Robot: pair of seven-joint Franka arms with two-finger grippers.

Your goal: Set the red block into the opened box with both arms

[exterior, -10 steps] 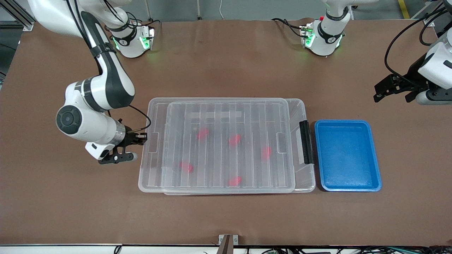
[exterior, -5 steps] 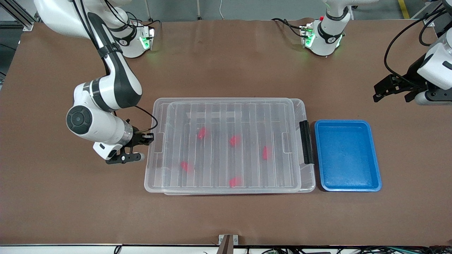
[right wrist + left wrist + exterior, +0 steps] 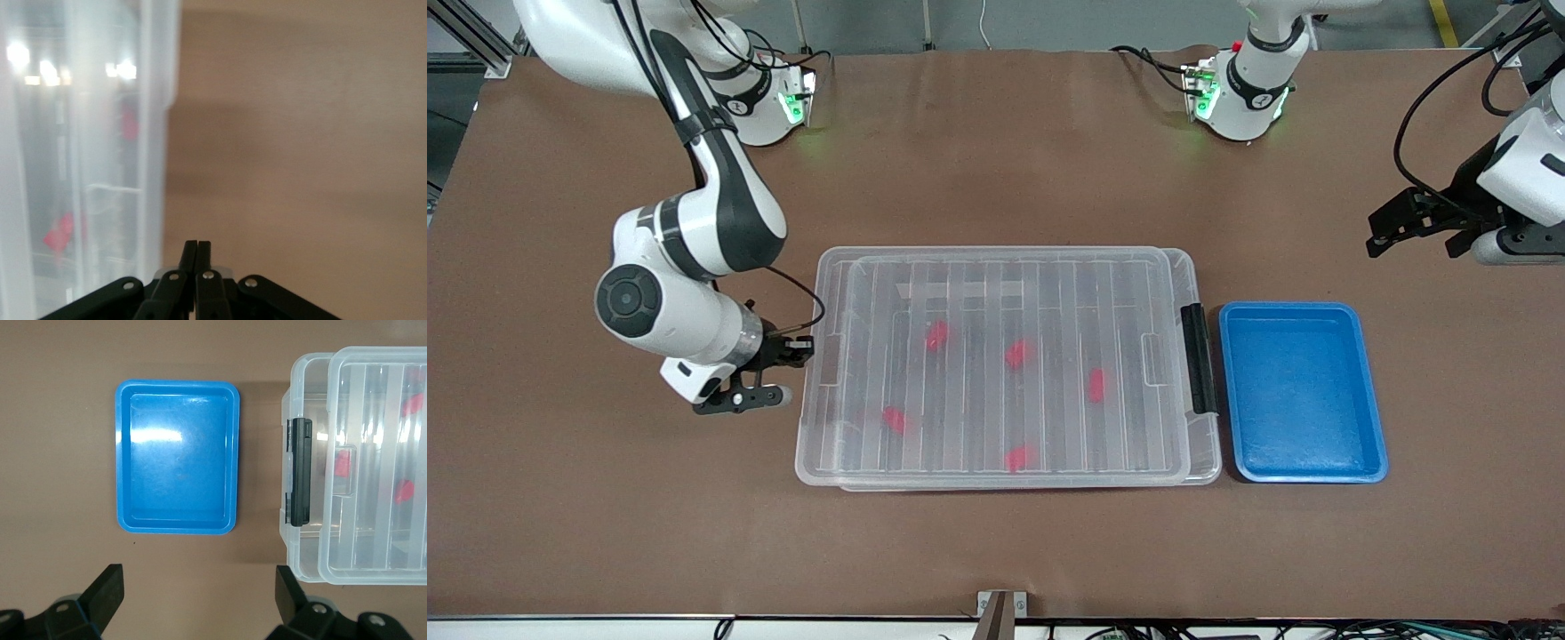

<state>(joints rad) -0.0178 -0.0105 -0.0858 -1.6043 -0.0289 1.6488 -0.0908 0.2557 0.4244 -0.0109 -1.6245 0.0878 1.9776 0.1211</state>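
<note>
My right gripper (image 3: 802, 345) sits low at the short end of the box (image 3: 1208, 462), the end without the latch, in the middle height of the front frame. Its fingers (image 3: 197, 257) are pressed together with nothing between them, just beside the end of the lid (image 3: 996, 267); I cannot tell whether they touch it.

My left gripper (image 3: 1418, 236) waits at the frame's edge, over bare table (image 3: 996, 551) at the left arm's end. It is spread wide and empty, looking down on the blue tray (image 3: 177, 385) and the black latch (image 3: 299, 472).

The lid lies flat over the box, sitting a little toward the right arm's end, so a strip of the box shows by the latch. All five red blocks are inside, under the lid. The one closest to my right gripper (image 3: 894, 420) lies lower in the frame. The others (image 3: 936, 335), (image 3: 1016, 353), (image 3: 1096, 384), (image 3: 1018, 458) are scattered toward the latch.

What matters next is that the box's long axis runs from one arm's end of the table to the other. Every block lies further toward the latch than my right fingers along that axis — and under the lid. My right arm is much the nearer; the left is well apart, with the tray between it and the box. I judge nothing can go in or out until the lid comes off.
</note>
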